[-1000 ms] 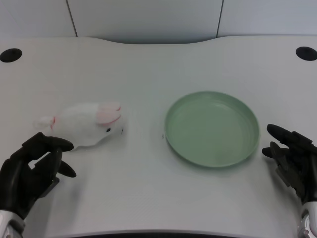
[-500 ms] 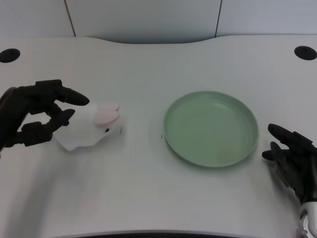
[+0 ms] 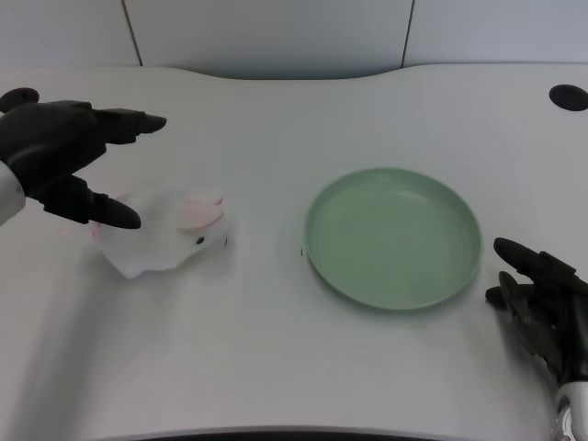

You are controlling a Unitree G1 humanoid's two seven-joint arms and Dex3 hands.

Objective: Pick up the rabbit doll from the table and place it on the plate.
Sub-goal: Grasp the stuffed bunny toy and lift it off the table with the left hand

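Observation:
The white rabbit doll point(image 3: 165, 234) with pink ears lies on the white table, left of centre, its head toward the plate. My left hand point(image 3: 64, 152) hovers above and to the left of the doll, fingers spread apart, holding nothing; its thumb hides the doll's rear end. The empty green plate point(image 3: 393, 236) sits right of centre.
My right hand point(image 3: 542, 308) rests at the table's right front, just beyond the plate's rim. Two dark round holes point(image 3: 567, 97) mark the table's far corners. A grey wall panel rises behind the table's far edge.
My left hand has risen from the table's front left edge to a spot over the doll's rear, then opened its fingers wider. The doll and plate have stayed put.

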